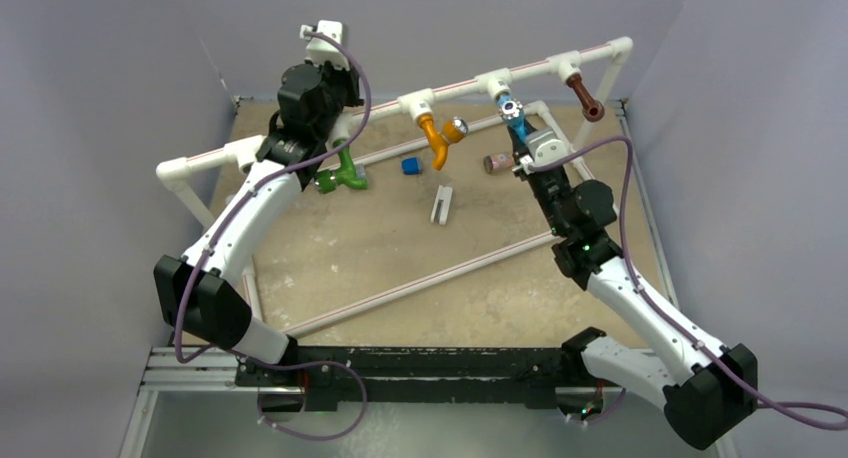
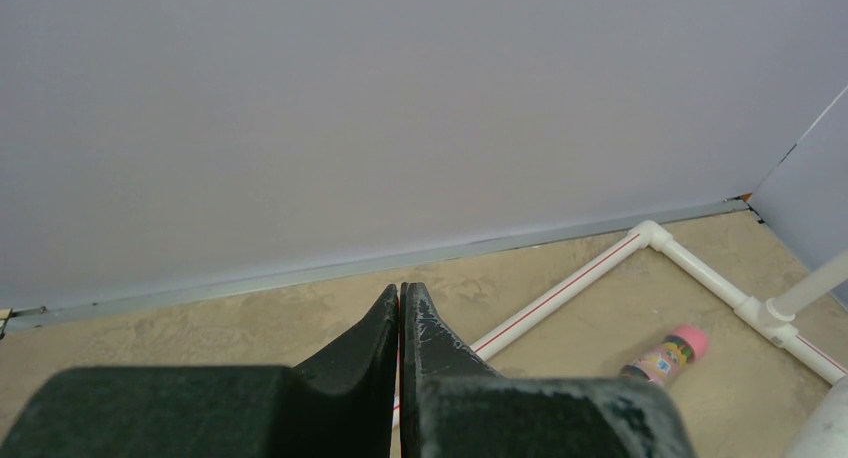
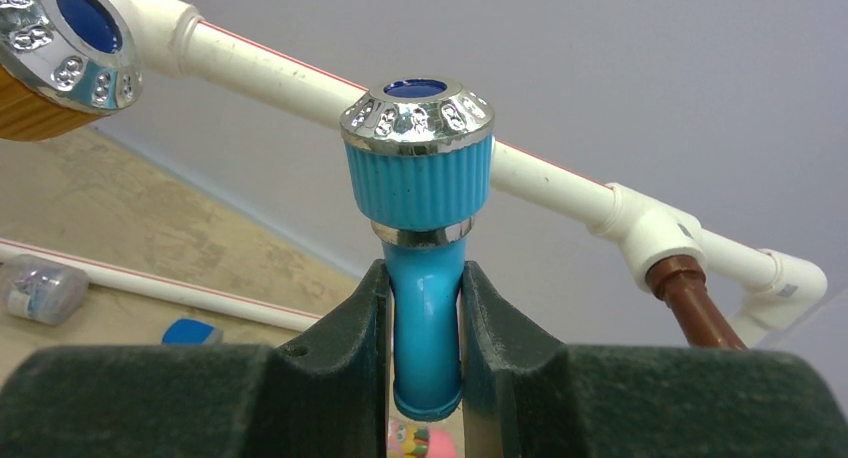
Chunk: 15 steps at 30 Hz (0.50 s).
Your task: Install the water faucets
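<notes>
My right gripper is shut on the blue faucet, gripping its spout, with its inlet end at a tee of the white pipe frame. The orange faucet and the brown faucet hang from tees on that pipe. The green faucet hangs below the pipe beside my left arm. My left gripper is shut and empty, raised above the pipe and pointing at the back wall.
A small blue cube, a brown cylinder with a pink cap and a white clip lie on the tan floor. Low white pipes cross the floor. Grey walls close in the back and sides.
</notes>
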Motion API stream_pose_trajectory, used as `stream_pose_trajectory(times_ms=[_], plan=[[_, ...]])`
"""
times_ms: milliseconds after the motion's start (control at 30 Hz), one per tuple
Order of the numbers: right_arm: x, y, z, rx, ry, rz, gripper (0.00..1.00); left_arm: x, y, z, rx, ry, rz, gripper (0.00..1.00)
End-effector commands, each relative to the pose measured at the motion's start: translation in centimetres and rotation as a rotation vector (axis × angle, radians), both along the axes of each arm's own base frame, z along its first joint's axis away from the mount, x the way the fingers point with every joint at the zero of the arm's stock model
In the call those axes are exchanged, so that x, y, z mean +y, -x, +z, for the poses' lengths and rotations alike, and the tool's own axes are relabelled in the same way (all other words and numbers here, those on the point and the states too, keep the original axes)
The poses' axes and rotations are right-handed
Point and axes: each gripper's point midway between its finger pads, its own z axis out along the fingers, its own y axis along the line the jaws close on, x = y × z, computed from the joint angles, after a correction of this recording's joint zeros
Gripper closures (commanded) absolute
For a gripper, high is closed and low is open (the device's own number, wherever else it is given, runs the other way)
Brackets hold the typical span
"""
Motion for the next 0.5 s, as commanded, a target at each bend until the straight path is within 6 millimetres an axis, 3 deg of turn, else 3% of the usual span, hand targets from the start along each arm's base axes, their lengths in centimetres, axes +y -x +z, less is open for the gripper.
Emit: stream_pose_trajectory(times_ms=[0,467], plan=[[0.9,-0.5,0.6,-0.023,-0.017,0.030,1.00,0.0,0.8,-12.0,0.334,-0.108,-0.019,1.00],[0.7,-2.0,-0.2,0.364,-0.872,0.051,1.00,-0.1,1.0,-12.1,0.337,-0.110,-0.030,1.00]])
